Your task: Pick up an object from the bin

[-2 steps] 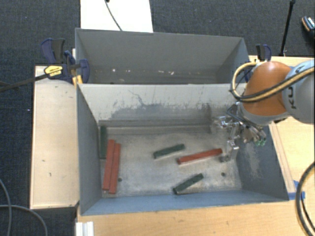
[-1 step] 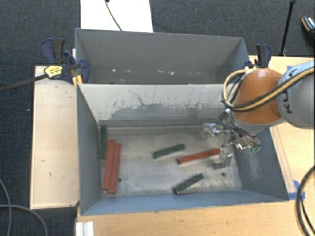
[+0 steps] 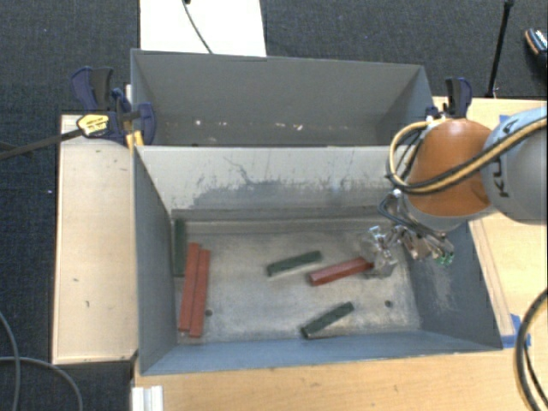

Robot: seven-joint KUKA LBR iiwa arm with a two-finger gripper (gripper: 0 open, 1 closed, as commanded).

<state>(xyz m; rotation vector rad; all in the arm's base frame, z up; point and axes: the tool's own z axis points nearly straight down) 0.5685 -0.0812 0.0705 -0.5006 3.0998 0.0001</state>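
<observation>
Gripper [image 3: 382, 254] at red bar [image 3: 338, 272] end

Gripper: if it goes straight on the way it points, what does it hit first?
Probably the right end of the red flat stick on the grey metal bin's floor; the gripper points down just above it. Depth is unclear, so it could miss and meet bare floor.

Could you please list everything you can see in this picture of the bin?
bin: one, grey, centre of view.
paired red sticks: two, red, together near left wall.
left green stick: one, dark green, against left wall.
middle green stick: one, green, bin centre.
lone red stick: one, red, beside the gripper.
front green stick: one, green, near front wall.
gripper: one, metallic, at lone red stick's right end.
arm cover: one, orange, above gripper.
</observation>
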